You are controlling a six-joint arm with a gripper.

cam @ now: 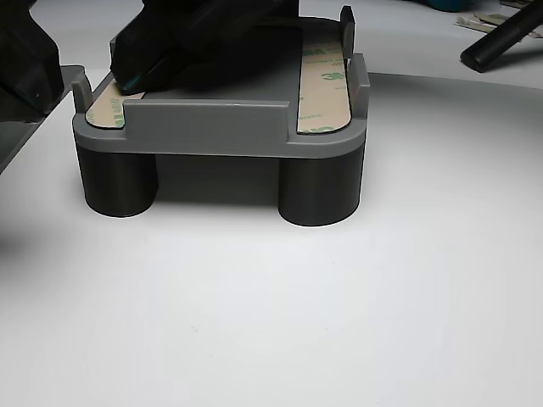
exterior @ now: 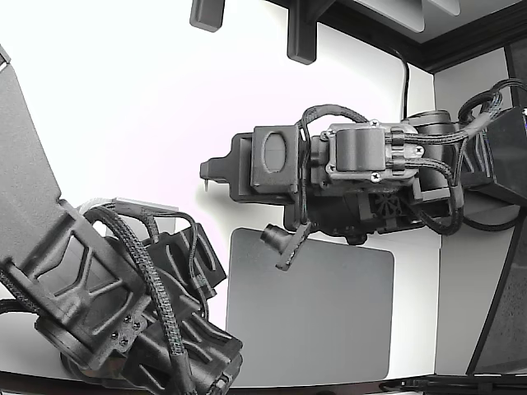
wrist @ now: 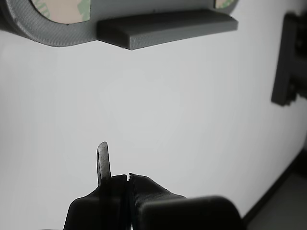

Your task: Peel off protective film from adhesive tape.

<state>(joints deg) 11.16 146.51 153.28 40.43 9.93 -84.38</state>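
Gripper (wrist: 115, 179) jaws together, nothing held, hanging above white table (wrist: 158, 120), well short of grey fixture (cam: 221, 136); tape strip (cam: 324, 80) film intact; risk: thin tweezer tip misses film edge, gouges adhesive

Green "3M" logos repeat along the tan protective film (cam: 324, 80) covering the tape strip on the grey fixture (cam: 222, 129), on the other view's right side; the marks on the opposite strip (cam: 103, 108), by the fixture's left post, are too faint to read.
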